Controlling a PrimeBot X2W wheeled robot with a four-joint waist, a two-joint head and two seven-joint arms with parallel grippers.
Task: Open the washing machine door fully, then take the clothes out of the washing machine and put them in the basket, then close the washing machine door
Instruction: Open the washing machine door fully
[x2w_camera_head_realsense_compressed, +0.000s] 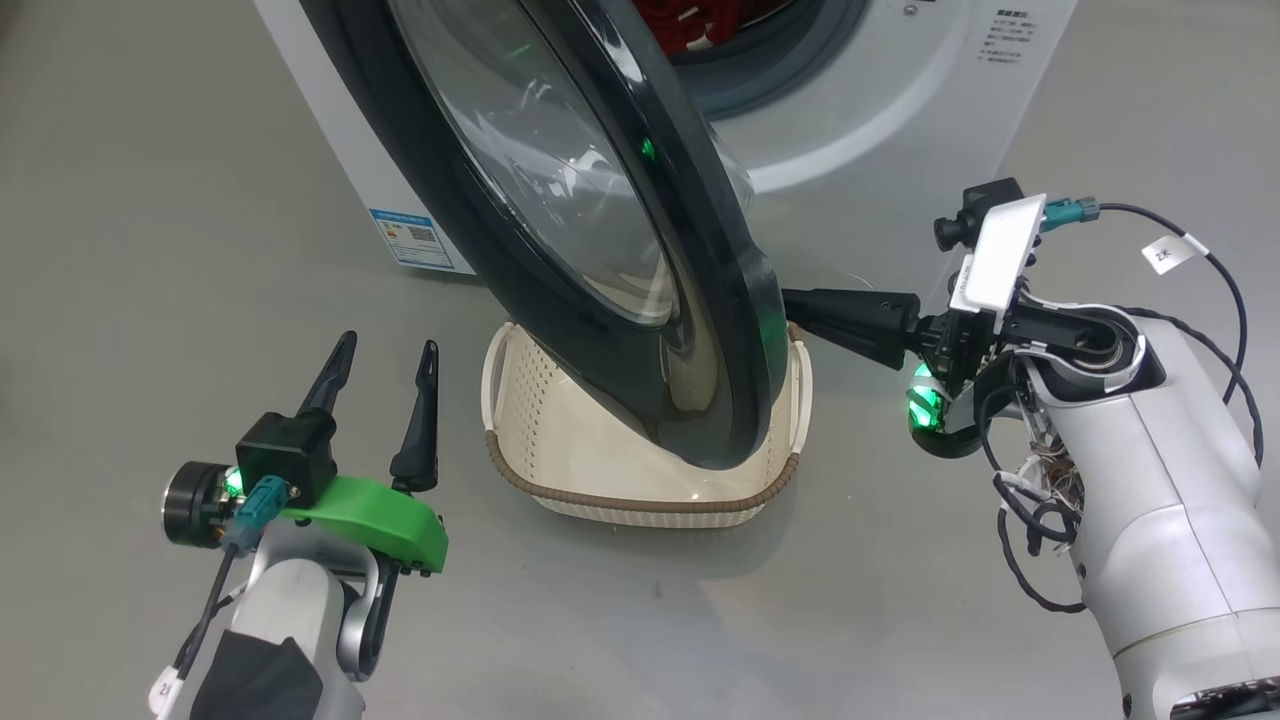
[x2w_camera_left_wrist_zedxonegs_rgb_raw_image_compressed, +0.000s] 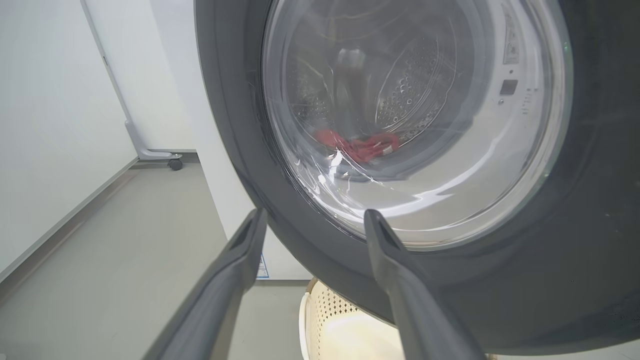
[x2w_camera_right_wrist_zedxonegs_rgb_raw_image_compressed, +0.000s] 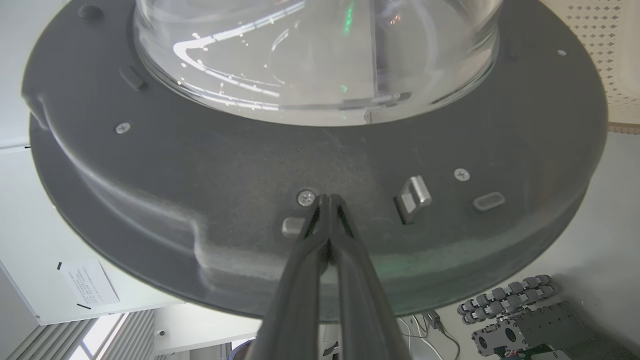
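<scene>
In the head view, the large round washing machine door (x2w_camera_head_realsense_compressed: 560, 220), with a glossy black rim and bulging clear glass, is seen swung partly out at the centre of the frame, above the cream perforated plastic basket (x2w_camera_head_realsense_compressed: 545, 400) with a brown woven-look rim. The basket is judged empty. The bright red clothes (x2w_camera_head_realsense_compressed: 690, 20) are glimpsed at the top edge, inside the drum mouth of the white boxy washing machine (x2w_camera_head_realsense_compressed: 880, 110). The left gripper (x2w_camera_head_realsense_compressed: 390, 345), lower left, is held with its fingers spread and nothing between them. The right gripper (x2w_camera_head_realsense_compressed: 800, 305), at right of centre, is pinched shut on nothing and aimed at the door's inner side. The blue sticker (x2w_camera_head_realsense_compressed: 418, 238) and black printed text (x2w_camera_head_realsense_compressed: 1005, 38) cannot be read.

In the left wrist view, the red garment is seen through the glass, low in the drum.

In the right wrist view, the closed fingertips appear pressed against the door's dark inner face, beside a screw and the metal latch.

The opening is judged unfinished. Unloading and closing are yet to be done.
</scene>
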